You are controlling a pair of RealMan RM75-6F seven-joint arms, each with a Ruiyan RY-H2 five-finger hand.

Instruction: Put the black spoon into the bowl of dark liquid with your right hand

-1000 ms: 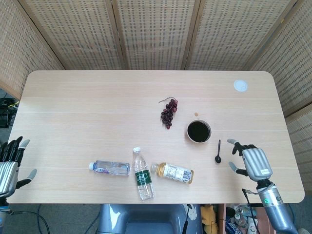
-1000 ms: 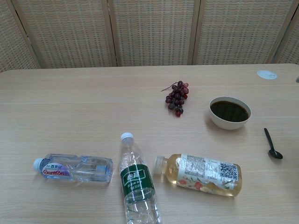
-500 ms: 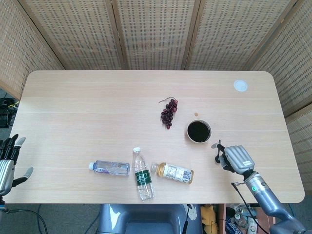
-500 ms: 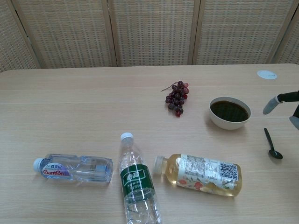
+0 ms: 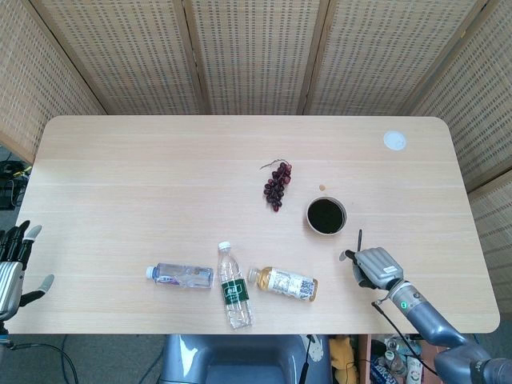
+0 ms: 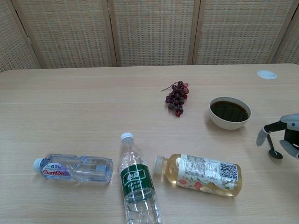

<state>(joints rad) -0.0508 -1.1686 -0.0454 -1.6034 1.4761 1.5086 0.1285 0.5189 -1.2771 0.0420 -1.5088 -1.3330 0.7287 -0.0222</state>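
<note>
The black spoon (image 5: 359,238) lies flat on the table just right of and nearer than the white bowl of dark liquid (image 5: 326,232). My right hand (image 5: 373,266) hangs low right over the spoon's lower end, fingers pointing down and spread. In the chest view the spoon's scoop (image 6: 276,154) shows between the fingers (image 6: 261,136) of that hand (image 6: 284,138), with the bowl (image 6: 229,123) to its left. I cannot see any finger closed on the spoon. My left hand (image 5: 11,270) stays open off the table's left edge.
A bunch of dark grapes (image 5: 277,185) lies behind the bowl to the left. Three bottles lie on the near side: a clear one (image 5: 182,275), a green-labelled one (image 5: 234,290) and a tea bottle (image 5: 285,283). A white disc (image 5: 394,141) sits at the far right.
My right hand has moved left and down from beside the spoon to directly over its scoop end. The spoon has not moved. The left hand has barely moved.
</note>
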